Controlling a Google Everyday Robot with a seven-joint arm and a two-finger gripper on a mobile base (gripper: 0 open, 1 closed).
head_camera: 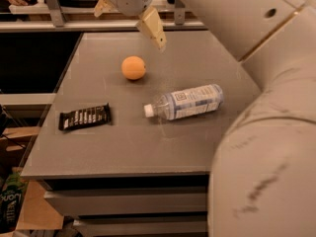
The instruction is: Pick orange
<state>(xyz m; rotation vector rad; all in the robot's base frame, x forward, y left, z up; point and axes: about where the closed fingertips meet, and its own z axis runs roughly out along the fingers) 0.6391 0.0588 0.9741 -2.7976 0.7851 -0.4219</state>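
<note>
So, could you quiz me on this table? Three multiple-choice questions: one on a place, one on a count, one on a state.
1. The gripper is: A above the table's far end, beyond the orange; B at the near edge; C under it.
2. Things on the table: A one; B three; C five.
3. The bottle: A stands upright; B lies on its side; C is in the gripper.
Answers: 1 A, it hangs open behind the orange, touching nothing. 2 B, orange, bottle, wrapper. 3 B, it lies flat, cap toward the wrapper.
</note>
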